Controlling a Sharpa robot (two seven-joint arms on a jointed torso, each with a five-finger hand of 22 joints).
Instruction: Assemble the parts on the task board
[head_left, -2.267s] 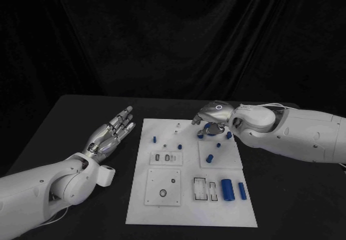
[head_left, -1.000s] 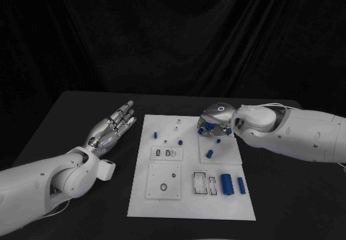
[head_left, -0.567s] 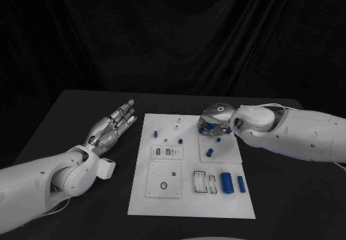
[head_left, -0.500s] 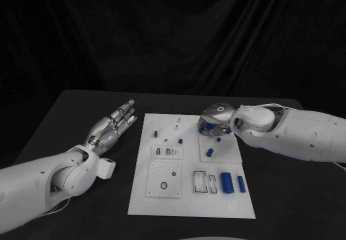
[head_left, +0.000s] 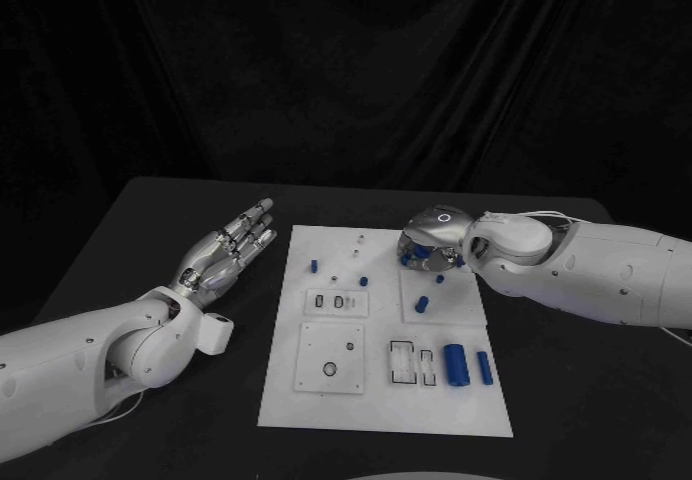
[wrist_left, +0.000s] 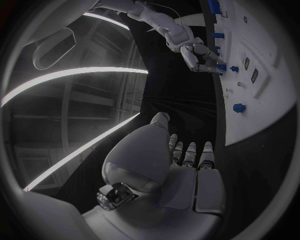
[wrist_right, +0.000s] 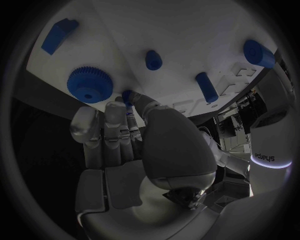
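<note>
Head view shows the board (head_left: 382, 400) mid-worktop (head_left: 130, 230), with the right hand (head_left: 428, 243) hunched over its far right part. Its fingers curl down round a small blue part (wrist_right: 128, 96), which the thumb and a finger seem to pinch, just beside a blue gear (wrist_right: 90, 85) lying on the board. Whether that part is lifted or already seated in a hole, I cannot tell. The left hand (head_left: 228, 250) hovers left of the board, fingers spread, holding nothing. Judging by this, one small part is being picked or placed; next it likely needs careful aligning over its socket.
</note>
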